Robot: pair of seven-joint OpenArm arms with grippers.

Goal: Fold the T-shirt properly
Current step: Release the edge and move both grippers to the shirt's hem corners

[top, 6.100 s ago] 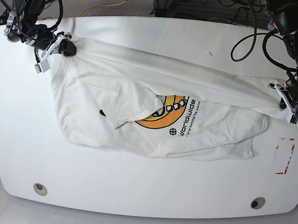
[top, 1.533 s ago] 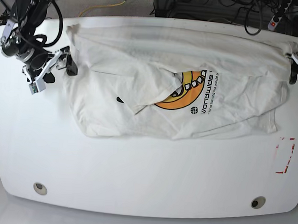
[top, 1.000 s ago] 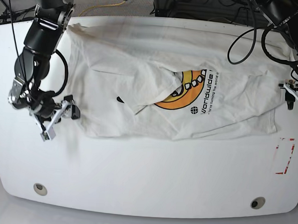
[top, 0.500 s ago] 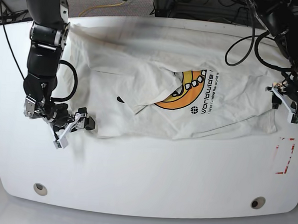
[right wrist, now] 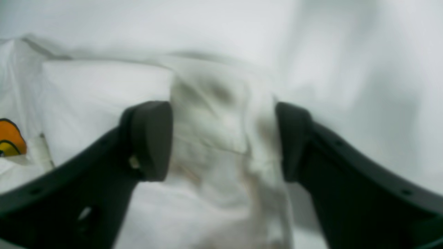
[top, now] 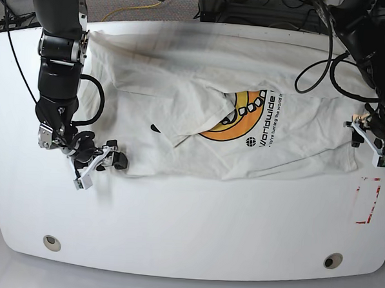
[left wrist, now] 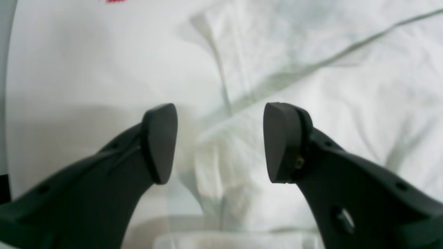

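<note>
The off-white T-shirt lies spread and creased on the white table, its orange and black graphic facing up near the middle. My right gripper is at the shirt's lower left corner in the base view. In the right wrist view my right gripper stands open astride a raised fold of T-shirt cloth that fills the gap. My left gripper is at the shirt's right edge. The left wrist view shows my left gripper open over the edge of the T-shirt.
A red-taped rectangle marks the table just below my left gripper. Two round holes sit near the table's front edge. Cables hang behind the back edge.
My right gripper has moved down the shirt's left edge to its lower corner, and its jaws have opened around a fold. My left gripper has shifted slightly at the right edge.
</note>
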